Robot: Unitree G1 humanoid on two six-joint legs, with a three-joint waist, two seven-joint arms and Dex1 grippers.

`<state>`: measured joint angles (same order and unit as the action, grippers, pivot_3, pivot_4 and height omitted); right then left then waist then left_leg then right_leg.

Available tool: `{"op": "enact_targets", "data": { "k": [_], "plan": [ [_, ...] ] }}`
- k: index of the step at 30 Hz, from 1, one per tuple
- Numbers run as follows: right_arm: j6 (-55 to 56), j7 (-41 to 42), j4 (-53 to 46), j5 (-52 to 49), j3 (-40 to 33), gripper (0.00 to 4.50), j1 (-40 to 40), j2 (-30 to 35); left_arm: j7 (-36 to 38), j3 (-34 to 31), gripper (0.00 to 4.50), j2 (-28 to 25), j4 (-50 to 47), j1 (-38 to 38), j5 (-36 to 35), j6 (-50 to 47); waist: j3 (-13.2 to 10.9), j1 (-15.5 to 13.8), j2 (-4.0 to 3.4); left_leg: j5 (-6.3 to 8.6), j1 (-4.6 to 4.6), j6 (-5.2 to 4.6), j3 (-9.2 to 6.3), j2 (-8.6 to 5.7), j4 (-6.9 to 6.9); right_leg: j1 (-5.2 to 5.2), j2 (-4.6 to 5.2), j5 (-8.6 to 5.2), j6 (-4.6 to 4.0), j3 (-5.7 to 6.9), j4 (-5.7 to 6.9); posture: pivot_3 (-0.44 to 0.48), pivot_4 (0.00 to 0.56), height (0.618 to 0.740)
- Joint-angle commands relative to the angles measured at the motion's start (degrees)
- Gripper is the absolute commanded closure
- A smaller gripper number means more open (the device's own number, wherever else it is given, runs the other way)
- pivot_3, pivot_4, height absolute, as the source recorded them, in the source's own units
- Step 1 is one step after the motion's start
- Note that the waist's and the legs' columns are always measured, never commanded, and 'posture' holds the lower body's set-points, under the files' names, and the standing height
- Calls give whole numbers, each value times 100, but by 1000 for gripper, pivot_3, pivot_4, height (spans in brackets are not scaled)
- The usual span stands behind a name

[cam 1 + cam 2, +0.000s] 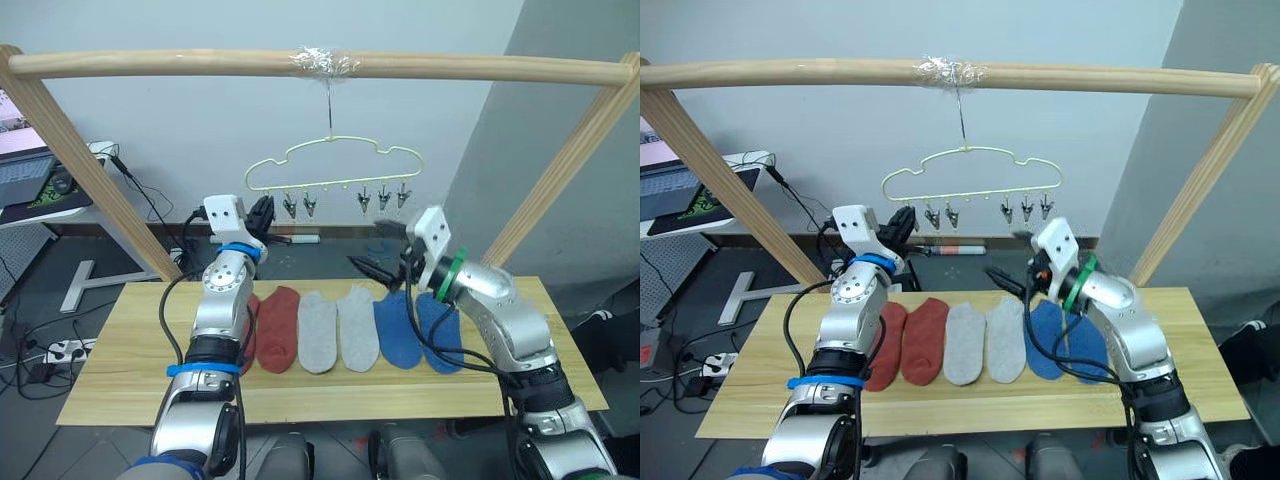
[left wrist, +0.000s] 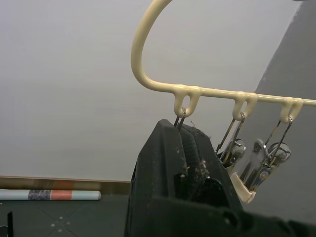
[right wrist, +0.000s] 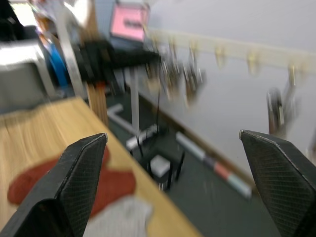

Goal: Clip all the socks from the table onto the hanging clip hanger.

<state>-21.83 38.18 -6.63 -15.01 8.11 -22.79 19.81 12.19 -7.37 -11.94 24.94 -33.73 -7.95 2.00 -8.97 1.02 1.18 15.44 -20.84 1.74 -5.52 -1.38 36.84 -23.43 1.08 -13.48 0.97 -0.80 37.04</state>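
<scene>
Still zero clipped: six socks point(image 1: 340, 328) on counter point(image 1: 130, 370) | left claw point(image 2: 183, 148) apparently pinching the clip hanger's point(image 1: 335, 160) end clip | right claw point(image 3: 173, 163) spread, empty.

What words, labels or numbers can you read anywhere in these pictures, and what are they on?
No text can be read.
The laptop screen at the far left shows pink content, too small to read.
The board beside it has a green mark, not legible as letters.
The socks, the clip hanger and the wooden pole carry no visible print.
</scene>
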Motion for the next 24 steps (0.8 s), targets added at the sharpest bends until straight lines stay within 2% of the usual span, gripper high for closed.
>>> {"op": "enact_targets", "data": {
  "k": [1, 3, 6, 9, 17, 24],
  "plan": [
    [675, -508, 1153, 754, -81, 0, 316, 295, 42, -93, 4486, -80, -325, 81, -77, -19, 3, -3, 3, 0, 1, 0, 1, 0, 2, 1, -1, 2, 3, 1, 0, -15, 132, 740],
    [983, -704, 1817, 1146, -69, 0, 419, 532, 55, -101, 4486, -101, -372, 125, -88, -67, 2, -23, 4, 0, 4, 0, 14, -3, 6, 9, -1, 4, 6, 3, -2, -15, 132, 740],
    [823, -897, 2372, 1056, -329, 0, 290, 475, 78, -79, 4486, -98, -430, 187, -92, -132, -1, -5, -2, 0, 4, 0, 45, -5, 7, 3, 0, 10, -4, -8, 0, -15, 132, 740],
    [965, -1027, 3130, 1368, -268, 0, 104, 579, 85, -55, 4486, -72, -456, 201, -77, -188, -4, 83, -4, 0, 10, -1, 65, 4, 9, 1, -2, 13, 10, -17, 3, -15, 140, 740],
    [784, -927, 4080, 1333, -399, 0, -185, 443, 97, -58, 4486, -69, -476, 187, -81, -247, -5, 83, -2, 0, 11, -2, 69, 4, 9, 2, -6, 18, 14, -21, 3, -12, 147, 740],
    [624, -693, 4324, 1268, -376, 0, -300, 312, 92, -70, 4486, -77, -520, 232, -89, -279, -6, 82, -2, 0, 11, -2, 69, 4, 11, 2, -5, 19, 16, -23, 4, -7, 152, 740]
  ]
}}
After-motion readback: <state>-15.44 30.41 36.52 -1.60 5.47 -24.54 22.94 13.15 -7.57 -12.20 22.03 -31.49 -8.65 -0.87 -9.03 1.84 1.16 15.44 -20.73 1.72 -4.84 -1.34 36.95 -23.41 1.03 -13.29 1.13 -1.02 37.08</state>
